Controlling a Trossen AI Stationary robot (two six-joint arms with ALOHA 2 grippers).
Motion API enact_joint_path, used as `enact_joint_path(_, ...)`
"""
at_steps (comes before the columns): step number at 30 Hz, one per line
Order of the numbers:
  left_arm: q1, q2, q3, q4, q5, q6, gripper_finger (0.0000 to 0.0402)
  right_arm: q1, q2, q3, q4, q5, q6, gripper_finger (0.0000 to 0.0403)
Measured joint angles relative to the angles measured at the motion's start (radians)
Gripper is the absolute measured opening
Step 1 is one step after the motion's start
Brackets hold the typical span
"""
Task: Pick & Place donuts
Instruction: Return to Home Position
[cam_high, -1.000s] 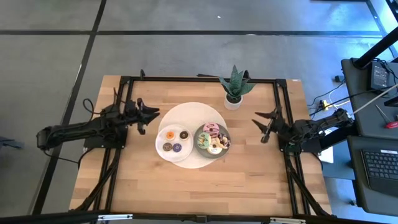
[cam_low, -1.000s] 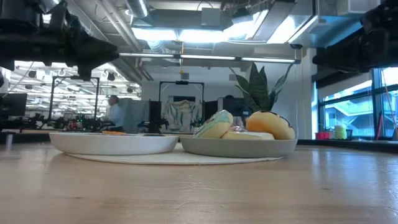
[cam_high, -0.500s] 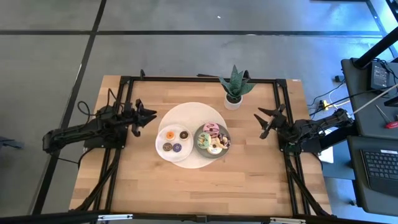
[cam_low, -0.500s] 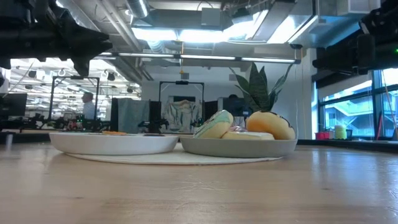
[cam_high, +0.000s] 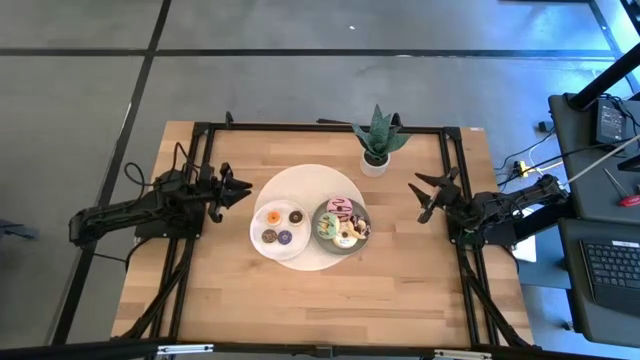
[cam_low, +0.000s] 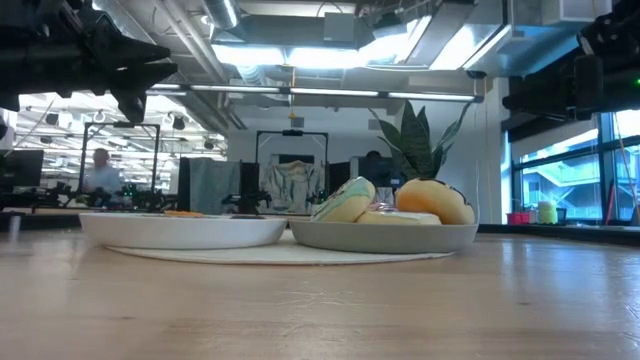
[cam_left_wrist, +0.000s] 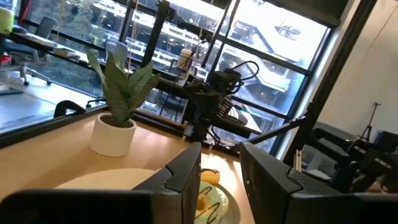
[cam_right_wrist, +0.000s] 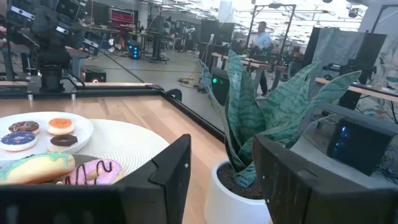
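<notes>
Wooden slatted table (cam_high: 300, 290) bears a round white woven mat (cam_high: 305, 180), on whose near half a round white plate (cam_high: 255, 232) and a round grey plate (cam_high: 342, 251) sit side by side, touching. Left gripper (cam_high: 238, 189) hangs just off the mat's left edge, right gripper (cam_high: 419, 200) farther off its right edge, both with fingers spread on nothing. Four small iced donuts (cam_high: 273, 217) lie apart on the white plate, nearly hidden behind its rim in the low view; large donuts (cam_high: 340, 209) heap on the grey one, overlapping, their count unclear.
</notes>
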Motion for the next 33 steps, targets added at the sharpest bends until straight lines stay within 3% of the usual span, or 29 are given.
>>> enact_joint_path(17, 0.0, 0.0, 0.0, 0.0, -0.001, 0.0, 0.0105, 0.0, 0.001, 0.001, -0.014, -0.005, -0.002, 0.0171)
enact_joint_path(19, 0.0, 0.0, 0.0, 0.0, -0.001, 0.0, 0.0105, 0.0, 0.001, 0.002, -0.024, -0.07, -0.001, 0.0171)
enact_joint_path(27, 0.0, 0.0, 0.0, 0.0, -0.001, 0.0, 0.0109, 0.0, 0.002, 0.002, -0.012, -0.505, 0.052, 0.0171)
enact_joint_path(33, 0.0, 0.0, 0.0, 0.0, -0.001, 0.0, 0.0107, 0.0, 0.002, 0.002, -0.015, -0.661, 0.076, 0.0171)
